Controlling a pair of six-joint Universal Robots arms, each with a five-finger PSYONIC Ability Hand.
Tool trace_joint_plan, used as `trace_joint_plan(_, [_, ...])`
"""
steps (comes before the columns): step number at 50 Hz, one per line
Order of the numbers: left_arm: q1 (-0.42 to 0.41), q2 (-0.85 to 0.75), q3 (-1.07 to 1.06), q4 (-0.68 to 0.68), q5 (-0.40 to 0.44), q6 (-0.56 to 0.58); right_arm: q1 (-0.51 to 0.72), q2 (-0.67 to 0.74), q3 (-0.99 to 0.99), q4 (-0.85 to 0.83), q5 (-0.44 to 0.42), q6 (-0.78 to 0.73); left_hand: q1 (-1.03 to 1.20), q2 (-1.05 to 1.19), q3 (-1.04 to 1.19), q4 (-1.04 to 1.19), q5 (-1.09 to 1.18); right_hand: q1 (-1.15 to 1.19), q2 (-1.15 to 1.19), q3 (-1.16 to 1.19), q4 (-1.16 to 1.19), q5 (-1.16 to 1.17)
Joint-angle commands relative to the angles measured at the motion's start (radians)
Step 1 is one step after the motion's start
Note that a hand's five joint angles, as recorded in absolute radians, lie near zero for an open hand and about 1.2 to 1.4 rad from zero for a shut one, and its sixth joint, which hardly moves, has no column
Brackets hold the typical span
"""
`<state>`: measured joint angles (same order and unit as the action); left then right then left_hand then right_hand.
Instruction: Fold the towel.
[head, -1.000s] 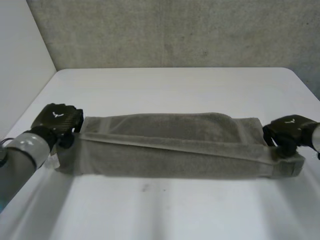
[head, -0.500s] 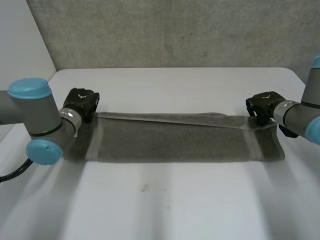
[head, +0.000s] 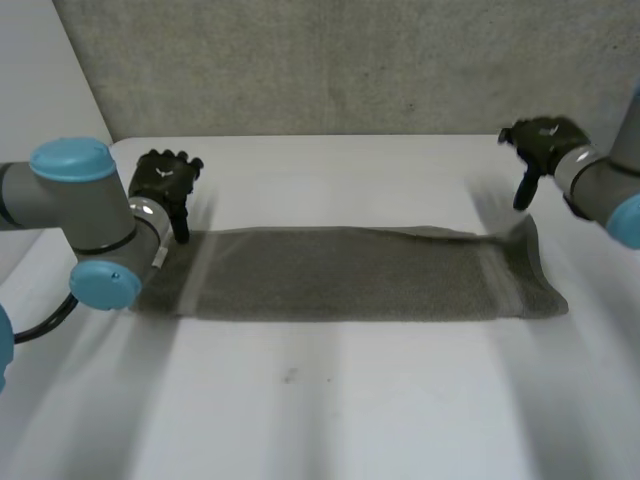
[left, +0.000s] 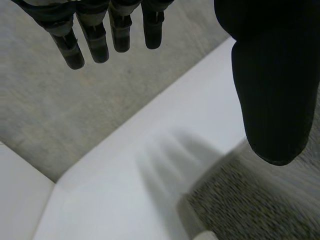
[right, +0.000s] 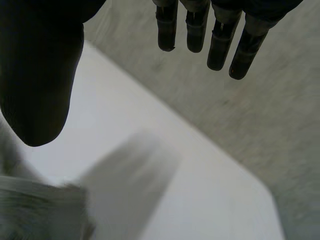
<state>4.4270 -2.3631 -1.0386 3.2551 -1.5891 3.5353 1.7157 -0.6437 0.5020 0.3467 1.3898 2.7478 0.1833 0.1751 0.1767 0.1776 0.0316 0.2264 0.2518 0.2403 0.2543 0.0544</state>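
- Grey towel (head: 340, 275) now lies flat on the white desk (head: 330, 400) as one long strip running from side to side. Half a second ago its upper layer was stretched along the far edge between the two hands.
- Since then the left hand (head: 165, 180) has let go and moved away. It hangs just beyond the far left corner, fingers straight and held apart from the thumb, with nothing in them.
- From the left wrist, the fingers (left: 100, 35) point out over bare desk, and a corner of the towel (left: 250, 200) lies under the thumb, apart from it.
- The right hand (head: 540, 140) has released and risen. It is now above and beyond the far right corner, clear of the cloth, where before it sat at the edge.
- From the right wrist, its straight fingers (right: 200, 30) stand away from the thumb, empty, and the end of the towel (right: 30, 210) lies below the thumb, not touching it.
- At the far right corner the cloth is slightly rumpled; the rest lies smooth.
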Motion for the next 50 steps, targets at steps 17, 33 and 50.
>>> trace_joint_plan(17, [-0.011,0.376,-0.486,0.081,-0.006,-0.05,-0.061,-0.524,0.932,-0.255,-0.104,-0.102,-0.005,0.003,0.002,0.001,-0.028,0.181,0.156,0.168,0.154,0.179])
trace_joint_plan(33, [-0.008,0.424,-0.638,0.187,-0.003,-0.101,-0.096,-0.468,1.236,-0.545,-0.1,-0.191,-0.005,0.003,0.002,0.001,-0.028,0.331,0.306,0.317,0.303,0.329])
trace_joint_plan(50, [0.003,0.436,-0.643,0.201,-0.003,-0.101,-0.145,-0.386,1.17,-0.56,-0.097,-0.218,-0.005,0.003,0.002,0.001,-0.028,1.17,1.144,1.156,1.142,1.167])
